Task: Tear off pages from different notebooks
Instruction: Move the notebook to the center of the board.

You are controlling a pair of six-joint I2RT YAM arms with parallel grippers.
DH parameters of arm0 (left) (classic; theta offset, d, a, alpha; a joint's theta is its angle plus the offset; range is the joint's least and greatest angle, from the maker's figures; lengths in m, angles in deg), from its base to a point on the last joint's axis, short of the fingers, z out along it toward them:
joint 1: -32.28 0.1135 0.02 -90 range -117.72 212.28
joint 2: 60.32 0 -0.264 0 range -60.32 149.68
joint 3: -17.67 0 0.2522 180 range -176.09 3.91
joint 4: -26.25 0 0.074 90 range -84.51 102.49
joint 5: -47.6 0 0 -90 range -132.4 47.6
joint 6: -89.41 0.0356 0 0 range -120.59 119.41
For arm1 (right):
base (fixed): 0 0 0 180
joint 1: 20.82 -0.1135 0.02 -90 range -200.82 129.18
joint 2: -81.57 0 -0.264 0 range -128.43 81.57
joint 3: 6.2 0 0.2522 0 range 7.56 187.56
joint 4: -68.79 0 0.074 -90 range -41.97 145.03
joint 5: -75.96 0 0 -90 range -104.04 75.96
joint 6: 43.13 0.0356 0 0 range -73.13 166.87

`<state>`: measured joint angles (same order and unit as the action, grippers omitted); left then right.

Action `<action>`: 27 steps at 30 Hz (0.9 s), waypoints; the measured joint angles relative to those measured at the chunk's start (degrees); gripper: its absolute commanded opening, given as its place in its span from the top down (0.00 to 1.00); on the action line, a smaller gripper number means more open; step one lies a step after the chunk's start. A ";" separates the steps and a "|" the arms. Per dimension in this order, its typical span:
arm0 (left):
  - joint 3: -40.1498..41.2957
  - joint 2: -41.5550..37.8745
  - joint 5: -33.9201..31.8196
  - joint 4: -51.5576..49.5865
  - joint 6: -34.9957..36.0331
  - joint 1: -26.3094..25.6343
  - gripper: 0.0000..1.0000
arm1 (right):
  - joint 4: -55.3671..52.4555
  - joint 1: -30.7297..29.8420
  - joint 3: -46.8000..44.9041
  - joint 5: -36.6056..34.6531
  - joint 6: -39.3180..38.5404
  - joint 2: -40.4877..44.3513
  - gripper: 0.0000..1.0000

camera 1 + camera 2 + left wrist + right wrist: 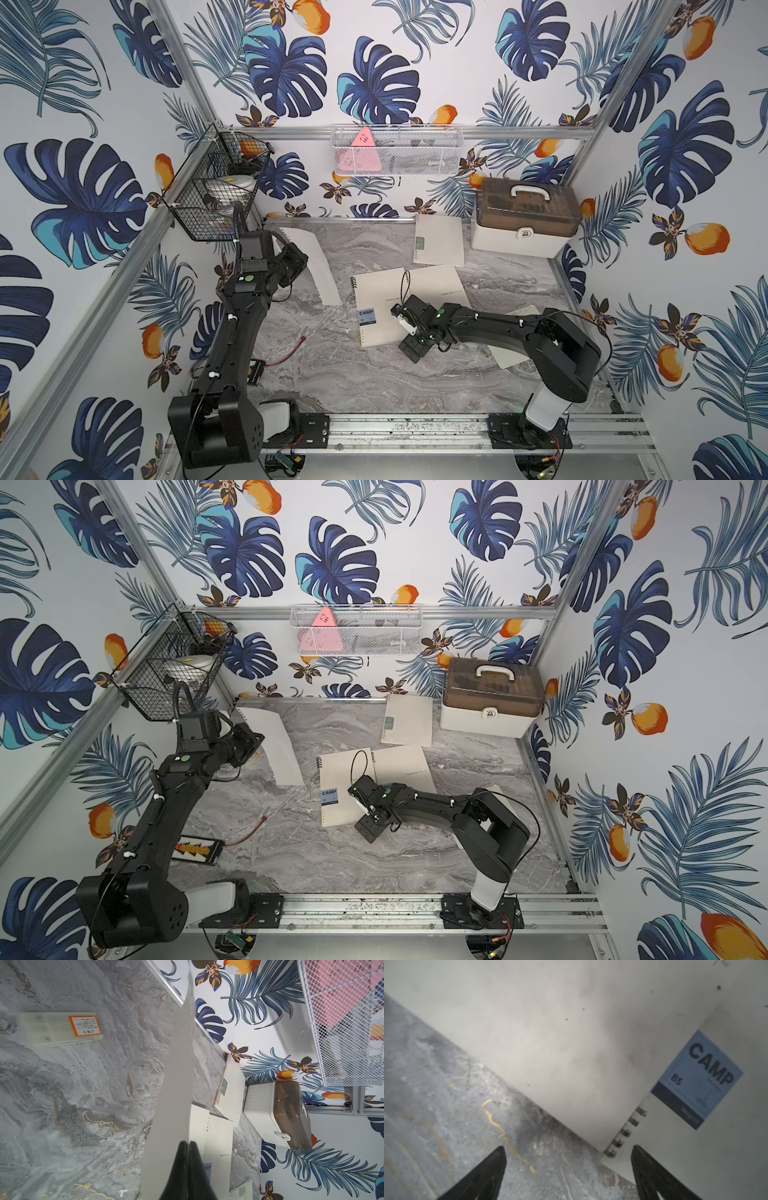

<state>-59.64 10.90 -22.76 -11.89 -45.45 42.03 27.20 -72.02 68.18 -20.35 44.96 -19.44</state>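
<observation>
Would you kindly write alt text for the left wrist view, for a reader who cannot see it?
The left gripper, shut, pinches a white page held edge-on over the marble table. Beyond lie cream notebooks and a brown-lidded white box.

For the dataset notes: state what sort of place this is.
Probably a robot test cell: a silver aluminium-frame enclosure, a black left arm and black right arm mounted on a metal base rail, and a grey marble-pattern tabletop.
</observation>
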 measured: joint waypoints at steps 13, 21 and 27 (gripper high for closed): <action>1.99 -0.50 2.27 -0.52 0.02 1.07 1.00 | 0.94 0.13 9.27 0.63 2.40 -8.00 0.23; 2.64 -0.79 2.97 -0.52 0.00 1.84 1.00 | 0.31 -1.31 14.34 -4.13 3.80 -12.50 0.30; 3.21 -1.09 4.26 -0.44 -0.02 2.40 1.00 | 0.11 -1.57 21.62 -4.83 3.76 -17.92 0.34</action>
<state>-56.43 9.81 -18.50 -12.33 -45.47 44.44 27.30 -73.59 89.80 -25.18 48.72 -37.36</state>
